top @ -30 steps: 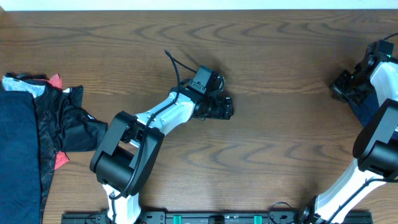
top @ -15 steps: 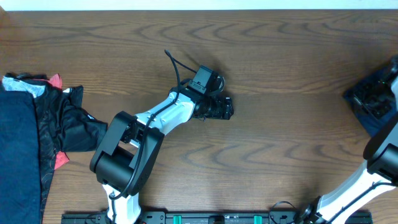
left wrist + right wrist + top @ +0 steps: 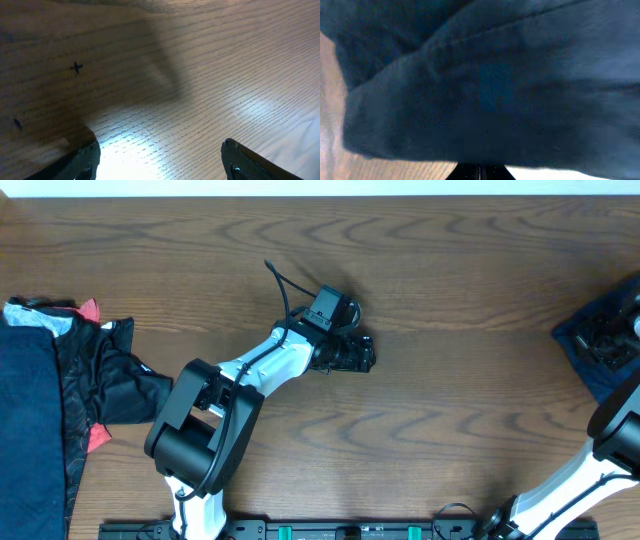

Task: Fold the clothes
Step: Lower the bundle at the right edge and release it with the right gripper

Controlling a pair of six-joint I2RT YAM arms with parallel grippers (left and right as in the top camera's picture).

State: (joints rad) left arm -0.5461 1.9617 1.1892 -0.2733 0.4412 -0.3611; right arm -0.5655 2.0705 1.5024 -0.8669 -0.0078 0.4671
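- The right gripper (image 3: 606, 340) rests on the dark blue cloth garment (image 3: 485, 90) at the right edge of the brown wooden bench (image 3: 450, 430); it is closed.
- The left gripper (image 3: 160, 165) hangs open over bare wood.
- Advisable: pinch a hem, then drag it flat toward the centre.

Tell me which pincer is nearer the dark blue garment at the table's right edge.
Right. The right pincer is directly over the dark blue garment, and the fabric fills its wrist view. The left pincer is over the middle of the table, well off to the garment's left.
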